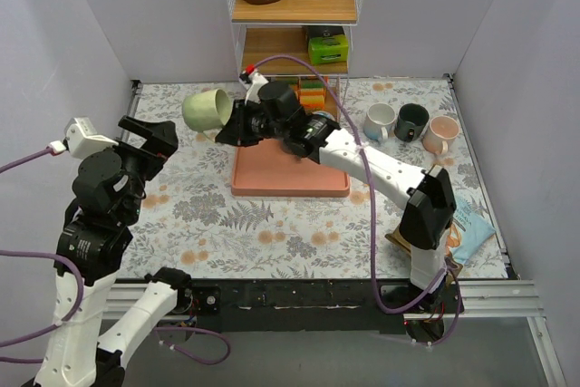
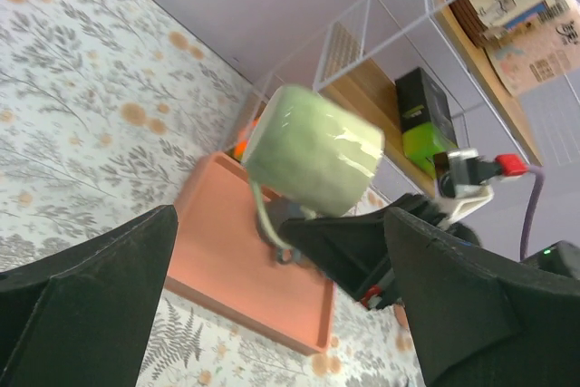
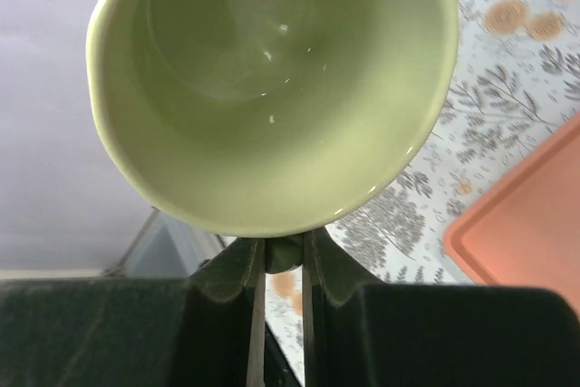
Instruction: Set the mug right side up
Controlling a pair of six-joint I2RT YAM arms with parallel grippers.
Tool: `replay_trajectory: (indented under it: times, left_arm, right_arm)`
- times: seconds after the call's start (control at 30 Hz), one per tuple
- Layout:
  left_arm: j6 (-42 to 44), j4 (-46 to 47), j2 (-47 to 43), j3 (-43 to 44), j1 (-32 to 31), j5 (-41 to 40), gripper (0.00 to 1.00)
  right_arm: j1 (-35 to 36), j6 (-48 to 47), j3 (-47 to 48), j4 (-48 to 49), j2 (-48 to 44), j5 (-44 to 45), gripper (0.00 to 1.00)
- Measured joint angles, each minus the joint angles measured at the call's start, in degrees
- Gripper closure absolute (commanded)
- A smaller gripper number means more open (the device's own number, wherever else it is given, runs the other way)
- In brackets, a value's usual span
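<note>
A pale green mug (image 1: 207, 110) hangs in the air above the table's back left, lying on its side, left of the orange tray (image 1: 290, 174). My right gripper (image 1: 229, 126) is shut on the mug's handle. In the right wrist view the mug's open mouth (image 3: 272, 79) faces the camera and the fingers (image 3: 237, 274) pinch the handle. The left wrist view shows the mug (image 2: 313, 151) from its side with the right gripper below it. My left gripper (image 1: 149, 138) is open and empty, well left of the mug.
A wire shelf (image 1: 294, 11) with boxes stands at the back. Three upright mugs (image 1: 412, 122) stand at the back right. A blue packet (image 1: 471, 228) lies at the right edge. Grey walls close in both sides.
</note>
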Motion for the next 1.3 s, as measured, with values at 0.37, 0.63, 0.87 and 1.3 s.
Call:
replay_trajectory:
  times: [0.37,0.63,0.87,1.3]
  left_arm:
    - [5.09,-5.22,5.81,5.07,-0.02,-5.42,0.02]
    - [6.38,-6.29,4.85,4.59,0.00,-5.44,0.02]
    - [6.64,-7.10,4.31,3.72,0.00,-5.33,0.02]
    - [6.82,-7.50,3.93,1.84,0.00,-4.98,0.02]
  right_arm:
    - [8.83,-13.49,21.33,-19.76,19.41,18.38,0.99]
    - [11.65,-22.51,24.41,-26.51,25.20,28.61,0.99]
    - [14.03,-29.79,24.37,-27.45,25.70,32.24,0.99]
    - [16.35,-37.40,22.91,-30.67,28.28,31.54,0.99]
